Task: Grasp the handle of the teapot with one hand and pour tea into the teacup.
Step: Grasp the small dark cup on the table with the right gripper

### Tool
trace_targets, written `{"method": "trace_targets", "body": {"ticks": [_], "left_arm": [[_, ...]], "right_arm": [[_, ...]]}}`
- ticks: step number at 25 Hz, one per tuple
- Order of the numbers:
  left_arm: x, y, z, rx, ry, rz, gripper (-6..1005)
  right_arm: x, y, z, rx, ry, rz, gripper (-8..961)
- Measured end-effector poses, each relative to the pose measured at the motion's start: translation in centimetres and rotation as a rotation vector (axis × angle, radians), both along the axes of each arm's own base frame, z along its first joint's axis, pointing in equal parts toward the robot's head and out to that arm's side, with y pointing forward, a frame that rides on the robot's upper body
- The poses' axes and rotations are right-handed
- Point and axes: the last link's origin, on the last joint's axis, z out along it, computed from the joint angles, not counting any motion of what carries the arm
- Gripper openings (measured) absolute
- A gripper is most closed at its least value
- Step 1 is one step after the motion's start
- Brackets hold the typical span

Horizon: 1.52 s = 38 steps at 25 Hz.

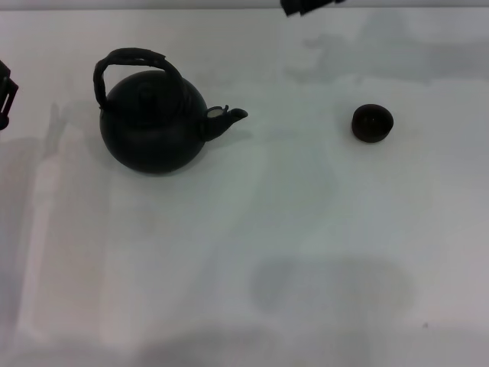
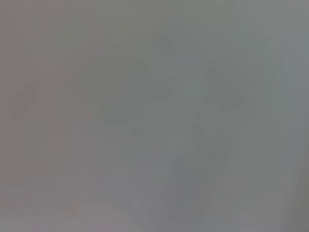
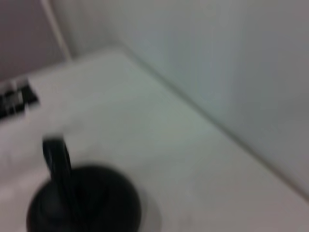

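Head view first: teapot (image 1: 153,118) sitting upright on the white table (image 1: 306,229), left side, spout (image 1: 228,118) aimed toward the teacup (image 1: 372,123) well apart on the right; probably laid out that way so a tilt sends tea the right direction; handle (image 1: 130,65) arched over the lid, untouched, nothing gripping it; left gripper (image 1: 6,95) just peeking in at the left edge, right gripper (image 1: 309,6) at the top edge, can't tell spread or pressed together for either.

Left wrist view: blank grey blur, nothing to read.

Right wrist view: looking down on the teapot (image 3: 84,198) with handle (image 3: 59,162) standing up; no fingers visible; grasp not yet started, by the look of it.
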Motion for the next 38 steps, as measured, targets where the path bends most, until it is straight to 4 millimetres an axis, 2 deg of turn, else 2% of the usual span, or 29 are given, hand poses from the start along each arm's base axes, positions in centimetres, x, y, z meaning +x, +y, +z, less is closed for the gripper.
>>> {"method": "trace_targets", "body": {"ticks": [7, 15, 24, 38], "left_arm": [[0.0, 0.0, 0.0, 0.0, -0.001, -0.001, 887], [0.2, 0.2, 0.0, 0.0, -0.001, -0.006, 888], [0.2, 0.3, 0.0, 0.0, -0.001, -0.007, 887], [0.3, 0.2, -0.1, -0.007, -0.007, -0.011, 885]], "right_arm": [[-1.7, -0.4, -3.4, -0.094, -0.318, 0.037, 832], [-1.8, -2.1, -8.3, -0.117, -0.649, 0.101, 830], [-1.5, -2.6, -9.1, -0.122, -0.716, 0.11, 829], [1.7, -2.9, -8.9, -0.102, -0.767, 0.04, 826]]}}
